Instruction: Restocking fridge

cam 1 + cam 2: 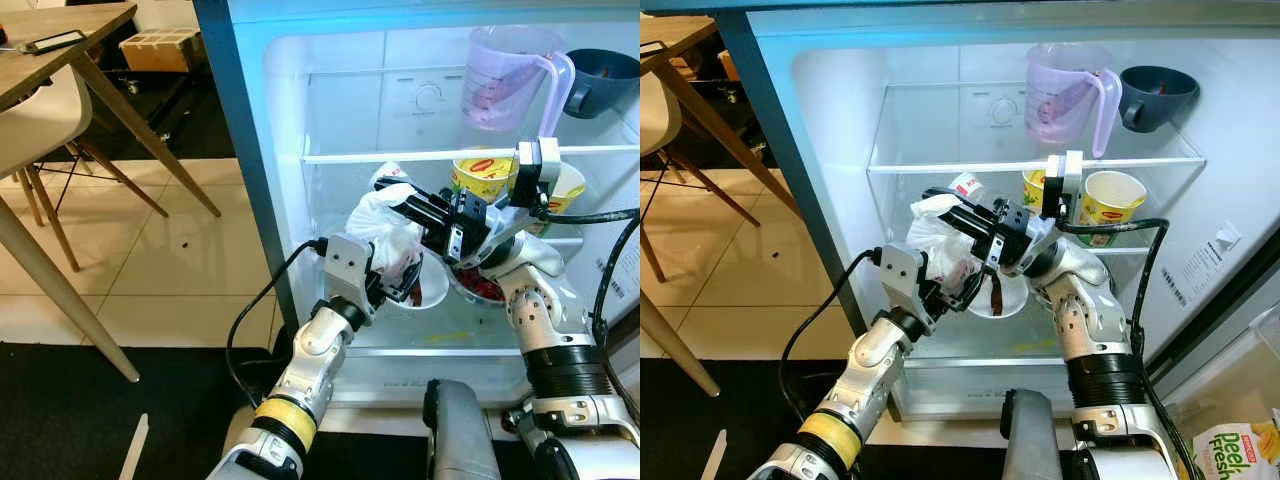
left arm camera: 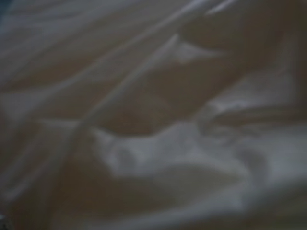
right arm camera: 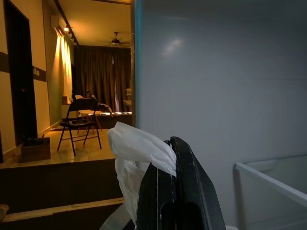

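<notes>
Right gripper (image 3: pixel 175 158) pinches white bag (image 1: pixel 940 240) — left gripper (image 1: pixel 958 283) beneath.

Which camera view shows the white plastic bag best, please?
The right eye view shows it best: the whole bag sits between both grippers inside the fridge. The left eye view shows it partly behind the arms. The right wrist view shows a corner pinched in the right gripper. The left wrist view is a blurred close-up of its folds.

You have pale floor tiles (image 1: pixel 200 260); a wooden table (image 1: pixel 60 45) and white chair (image 1: pixel 35 120) at left; dark mat (image 1: pixel 80 410) below.
</notes>
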Tool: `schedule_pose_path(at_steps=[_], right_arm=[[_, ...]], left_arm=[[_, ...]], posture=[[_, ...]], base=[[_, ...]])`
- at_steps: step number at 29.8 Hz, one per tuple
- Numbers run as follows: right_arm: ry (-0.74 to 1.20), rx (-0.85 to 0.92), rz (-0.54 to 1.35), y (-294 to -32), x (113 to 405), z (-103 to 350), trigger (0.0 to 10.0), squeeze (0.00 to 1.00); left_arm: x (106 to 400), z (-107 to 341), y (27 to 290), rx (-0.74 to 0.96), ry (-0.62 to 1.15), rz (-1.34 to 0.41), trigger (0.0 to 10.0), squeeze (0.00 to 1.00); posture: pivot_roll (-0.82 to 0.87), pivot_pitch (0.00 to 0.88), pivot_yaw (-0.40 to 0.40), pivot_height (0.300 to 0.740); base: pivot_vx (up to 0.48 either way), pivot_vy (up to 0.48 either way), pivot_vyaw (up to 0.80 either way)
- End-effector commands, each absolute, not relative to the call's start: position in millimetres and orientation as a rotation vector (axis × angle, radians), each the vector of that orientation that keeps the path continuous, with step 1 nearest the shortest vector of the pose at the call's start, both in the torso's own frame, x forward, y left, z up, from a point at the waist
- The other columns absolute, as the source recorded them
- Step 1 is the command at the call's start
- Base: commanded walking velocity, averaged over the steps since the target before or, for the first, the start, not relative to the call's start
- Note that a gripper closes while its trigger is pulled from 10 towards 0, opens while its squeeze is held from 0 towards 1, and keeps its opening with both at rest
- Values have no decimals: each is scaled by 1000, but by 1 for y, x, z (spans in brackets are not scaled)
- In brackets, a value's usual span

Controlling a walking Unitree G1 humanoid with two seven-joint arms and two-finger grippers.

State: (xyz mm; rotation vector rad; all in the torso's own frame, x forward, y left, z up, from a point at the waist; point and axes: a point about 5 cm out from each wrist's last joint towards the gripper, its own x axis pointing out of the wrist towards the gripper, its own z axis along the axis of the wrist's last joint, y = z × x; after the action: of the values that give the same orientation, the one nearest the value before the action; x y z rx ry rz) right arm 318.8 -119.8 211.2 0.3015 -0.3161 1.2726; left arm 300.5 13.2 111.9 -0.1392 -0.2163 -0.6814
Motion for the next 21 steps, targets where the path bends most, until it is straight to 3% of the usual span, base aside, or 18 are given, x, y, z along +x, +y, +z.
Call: schedule_pose_path(at_steps=[1, 2, 5, 6, 9, 10, 11, 12, 13, 14, 17, 18, 19, 20, 21], right_arm=[[-332, 310, 1295, -115, 317, 216, 0, 0], [-333, 311, 1298, -114, 317, 216, 0, 0], [-333, 311, 1298, -113, 317, 216, 0, 0], [-334, 312, 1296, -113, 317, 216, 0, 0], [-337, 315, 1293, -112, 317, 217, 0, 0], [-337, 316, 1293, -112, 317, 216, 0, 0], [-337, 316, 1293, -112, 317, 216, 0, 0], [-337, 316, 1294, -111, 316, 216, 0, 0], [-338, 317, 1295, -111, 316, 216, 0, 0], [-338, 317, 1295, -111, 316, 216, 0, 0], [-339, 317, 1295, -111, 316, 216, 0, 0], [-341, 318, 1293, -111, 316, 216, 0, 0], [-342, 319, 1292, -110, 316, 216, 0, 0], [-343, 319, 1292, -111, 316, 216, 0, 0], [-344, 319, 1291, -111, 316, 216, 0, 0]], left_arm=[[292, 123, -18, -216, -245, -733, 10000, 0], [293, 125, -17, -210, -261, -735, 5804, 0], [294, 127, -16, -197, -274, -736, 5804, 0], [295, 128, -15, -198, -279, -728, 7059, 0], [298, 132, -11, -187, -298, -714, 7059, 0], [298, 135, -10, -187, -312, -720, 10000, 0], [299, 137, -9, -187, -321, -718, 0, 0], [300, 138, -9, -187, -324, -716, 0, 0], [301, 139, -8, -183, -326, -713, 1412, 0], [302, 140, -8, -182, -329, -711, 10000, 0], [302, 141, -8, -182, -332, -710, 10000, 0], [303, 142, -7, -185, -328, -728, 0, 0], [304, 142, -6, -177, -327, -719, 0, 0], [306, 141, -5, -179, -315, -699, 2706, 0], [308, 141, -4, -177, -310, -688, 10000, 0]], posture=[[-85, 97, 35, 395], [-86, 97, 36, 395], [-86, 97, 36, 395], [-84, 98, 38, 395], [-83, 99, 41, 395], [-81, 99, 43, 395], [-81, 99, 44, 395], [-80, 98, 46, 395], [-79, 98, 47, 395], [-79, 98, 47, 395], [-79, 98, 47, 395], [-80, 96, 48, 395], [-79, 97, 48, 395], [-79, 97, 48, 395], [-79, 95, 48, 395]], base=[[0, 0, 0], [0, 0, 0], [0, 0, 0], [0, 0, 0], [0, 0, 0], [0, 0, 0], [0, 0, 0], [0, 0, 0], [0, 0, 0], [0, 0, 0], [0, 0, 0], [0, 0, 0], [0, 0, 0], [0, 0, 0], [0, 0, 0]])
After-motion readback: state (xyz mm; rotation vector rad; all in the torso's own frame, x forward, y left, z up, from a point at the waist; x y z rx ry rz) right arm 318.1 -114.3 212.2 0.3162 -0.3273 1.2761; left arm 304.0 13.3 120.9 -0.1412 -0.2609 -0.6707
